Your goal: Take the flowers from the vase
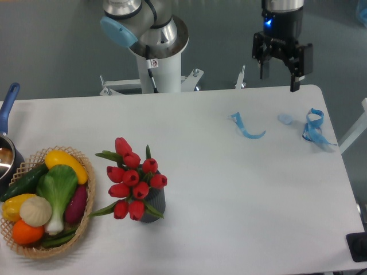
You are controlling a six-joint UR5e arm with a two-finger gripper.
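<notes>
From the fixed camera, the flowers (133,184) were seen standing in the vase (153,207) near the desk's (241,200) front-left. A grasp low on the gathered stems, then a straight lift, was judged best. The gripper (281,80) was held above the far-right edge, fingers (296,83) parted, empty, pointing down.

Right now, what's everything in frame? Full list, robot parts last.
flowers: one bunch, red buds with green leaves, standing in the vase, front left of centre
vase: 1, dark grey, under the flowers
wicker basket: 1, tan, front left corner, filled with coloured vegetables
pot: 1, metal with blue handle, left edge, partly cut off
ribbon pieces: about three, light blue, back right of the table
table: 1, white
dark object: 1, black, bottom right edge, unclear what
robot arm base: 1, white and silver with blue cap, behind the table
gripper: 1, black, open, above the back right edge, empty
</notes>
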